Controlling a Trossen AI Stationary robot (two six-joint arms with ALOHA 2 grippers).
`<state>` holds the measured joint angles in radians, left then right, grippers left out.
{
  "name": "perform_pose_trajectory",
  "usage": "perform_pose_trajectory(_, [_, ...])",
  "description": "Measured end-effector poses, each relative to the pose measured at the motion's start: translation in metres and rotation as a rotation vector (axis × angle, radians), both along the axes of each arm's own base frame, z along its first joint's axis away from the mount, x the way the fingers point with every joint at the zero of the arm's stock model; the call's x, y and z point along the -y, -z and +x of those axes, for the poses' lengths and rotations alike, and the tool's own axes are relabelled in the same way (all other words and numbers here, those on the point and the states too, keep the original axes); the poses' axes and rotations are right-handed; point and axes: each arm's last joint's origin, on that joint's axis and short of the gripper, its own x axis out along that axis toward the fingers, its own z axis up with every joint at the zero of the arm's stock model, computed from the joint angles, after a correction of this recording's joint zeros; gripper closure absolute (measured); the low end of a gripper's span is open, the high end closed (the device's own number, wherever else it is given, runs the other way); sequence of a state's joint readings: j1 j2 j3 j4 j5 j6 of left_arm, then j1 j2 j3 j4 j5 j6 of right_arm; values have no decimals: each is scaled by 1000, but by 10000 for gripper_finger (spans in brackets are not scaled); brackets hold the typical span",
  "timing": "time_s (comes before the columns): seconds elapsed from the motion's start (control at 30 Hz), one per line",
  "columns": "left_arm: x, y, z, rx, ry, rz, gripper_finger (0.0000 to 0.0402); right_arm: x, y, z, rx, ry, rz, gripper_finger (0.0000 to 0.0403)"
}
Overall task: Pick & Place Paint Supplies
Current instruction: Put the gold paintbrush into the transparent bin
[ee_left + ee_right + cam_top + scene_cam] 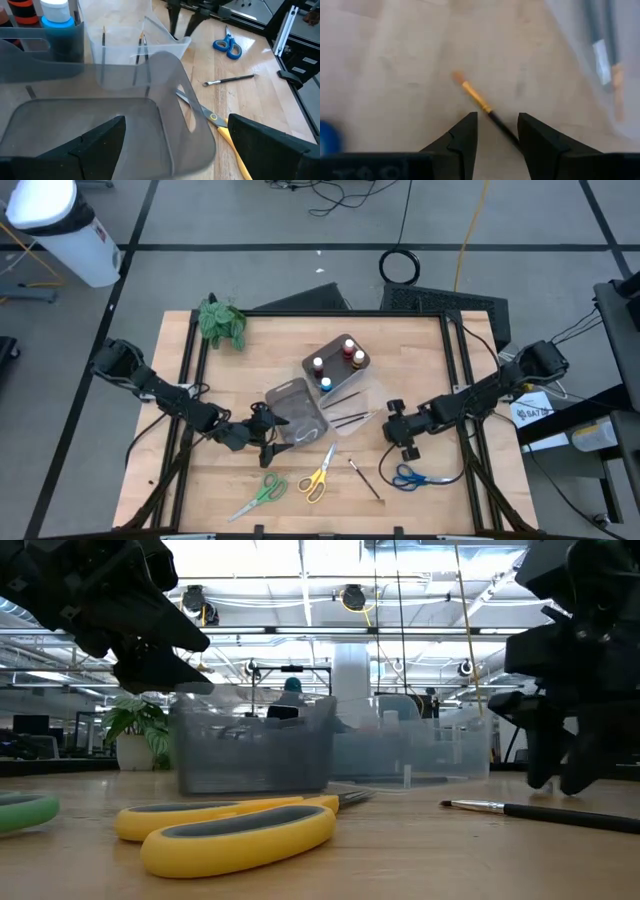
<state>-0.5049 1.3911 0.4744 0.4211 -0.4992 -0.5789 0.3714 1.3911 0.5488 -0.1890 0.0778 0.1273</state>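
Note:
My right gripper (402, 442) (497, 119) hangs open, pointing steeply down just over the table. A loose dark-handled brush (472, 95) (365, 478) lies flat on the table, and its handle runs into the gap between the fingers. My left gripper (262, 432) (177, 120) is open wide at the near corner of an empty grey tray (290, 395) (165, 75), with one finger on each side of its wall. Paint bottles (335, 362) stand in a second grey tray. Three brushes (350, 418) lie in a clear tray. Yellow (318, 477), green (262, 493) and blue (410, 477) scissors lie flat on the table. My left gripper's fingers (270, 145) stand astride the grey tray's near corner wall (200, 145). Whether either finger touches the wall I cannot tell. The tray rests on the table.
A green plant (220, 320) stands at the table's far left corner. The black frame rails (465, 380) run along the table's sides. Bare wood lies between the yellow scissors and the blue scissors, around the loose brush.

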Motion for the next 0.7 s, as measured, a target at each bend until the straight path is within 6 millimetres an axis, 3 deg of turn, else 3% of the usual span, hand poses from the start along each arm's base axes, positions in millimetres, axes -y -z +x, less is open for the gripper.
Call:
perform_pose_trajectory(0.47, [0, 0, 0, 0, -1, -2, 37, -11, 3, -11, -95, -56, 57, 274])
perform_pose_trajectory(0.7, [0, 0, 0, 0, -1, -2, 37, -13, 4, -15, -115, -76, 42, 324])
